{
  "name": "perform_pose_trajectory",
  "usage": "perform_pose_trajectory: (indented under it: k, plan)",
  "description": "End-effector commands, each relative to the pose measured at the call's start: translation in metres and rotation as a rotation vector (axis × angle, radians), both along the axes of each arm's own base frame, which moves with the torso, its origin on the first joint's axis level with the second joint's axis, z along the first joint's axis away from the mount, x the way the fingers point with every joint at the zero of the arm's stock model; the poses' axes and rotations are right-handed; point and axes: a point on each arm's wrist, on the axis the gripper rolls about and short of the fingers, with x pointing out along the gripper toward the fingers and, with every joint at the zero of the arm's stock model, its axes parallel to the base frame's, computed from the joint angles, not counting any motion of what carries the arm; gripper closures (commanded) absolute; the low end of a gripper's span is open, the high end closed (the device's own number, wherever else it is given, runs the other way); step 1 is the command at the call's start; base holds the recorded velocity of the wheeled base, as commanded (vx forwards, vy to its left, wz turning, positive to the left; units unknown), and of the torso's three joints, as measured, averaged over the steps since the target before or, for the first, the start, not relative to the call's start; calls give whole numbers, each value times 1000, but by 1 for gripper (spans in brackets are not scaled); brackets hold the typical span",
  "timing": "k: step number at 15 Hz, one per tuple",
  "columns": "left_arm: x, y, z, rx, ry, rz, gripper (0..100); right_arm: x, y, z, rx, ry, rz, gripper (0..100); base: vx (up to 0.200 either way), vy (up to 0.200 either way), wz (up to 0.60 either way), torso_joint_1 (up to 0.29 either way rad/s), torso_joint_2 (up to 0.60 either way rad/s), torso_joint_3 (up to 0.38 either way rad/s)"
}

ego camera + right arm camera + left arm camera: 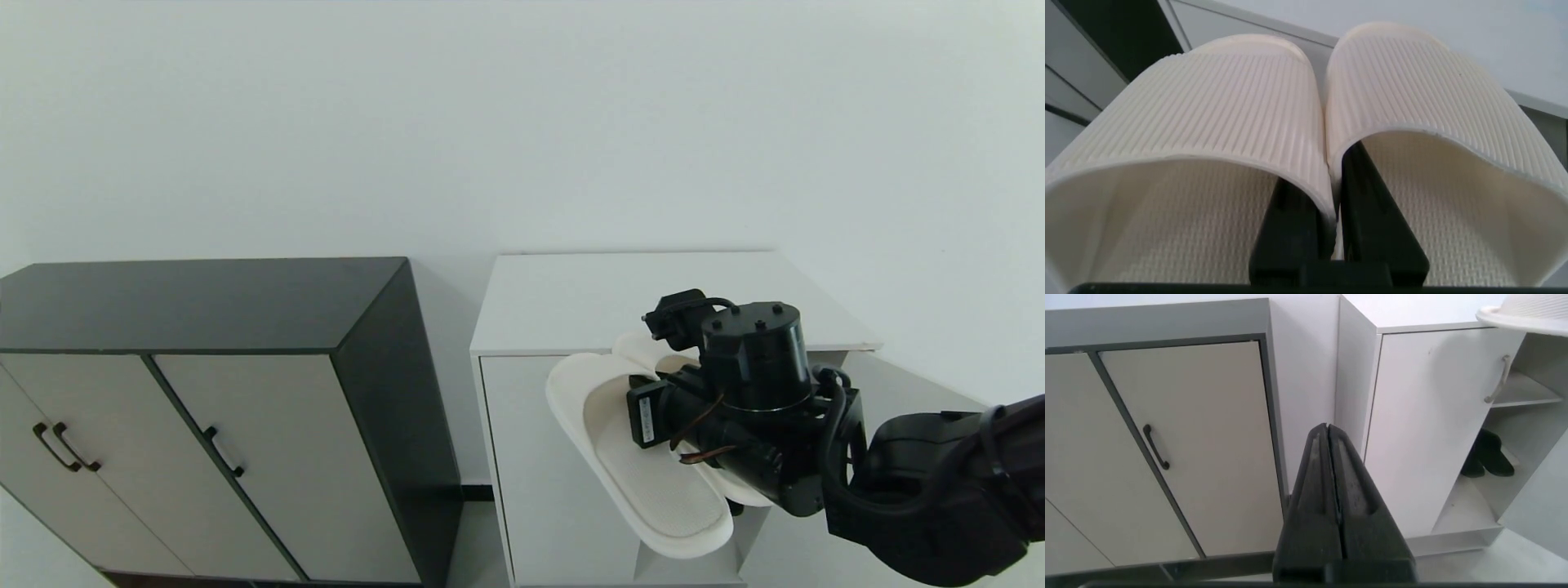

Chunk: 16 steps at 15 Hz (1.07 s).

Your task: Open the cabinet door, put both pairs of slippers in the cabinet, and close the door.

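My right gripper is shut on a pair of cream slippers, held side by side in the air before the white cabinet. In the right wrist view the gripper pinches the slippers' adjoining inner edges. My left gripper is shut and holds nothing, low in front of the gap between the two cabinets. The white cabinet's right side stands open, and a pair of black slippers lies on its lower shelf. The edge of a cream slipper shows above that opening.
A dark cabinet with beige doors and black handles stands shut to the left of the white one, a narrow gap between them. The white cabinet's left door is closed, with a metal handle. A plain wall is behind.
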Motion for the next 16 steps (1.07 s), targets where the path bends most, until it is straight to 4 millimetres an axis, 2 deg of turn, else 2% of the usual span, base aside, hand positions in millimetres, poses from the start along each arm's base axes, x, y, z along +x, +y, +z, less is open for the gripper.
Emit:
perform_pose_trajectory:
  k: [1,4,16]
  plan:
    - [0,0,0,0,0,0,100,-1,1,-1,-3,2,4,100,0,0,0,0,0,0]
    - [0,0,0,0,0,0,100,-2,2,-1,-5,2,8,100,0,0,0,0,0,0]
    - [0,0,0,0,0,0,100,-7,3,-3,-8,0,21,100,0,-200,0,2,1,2]
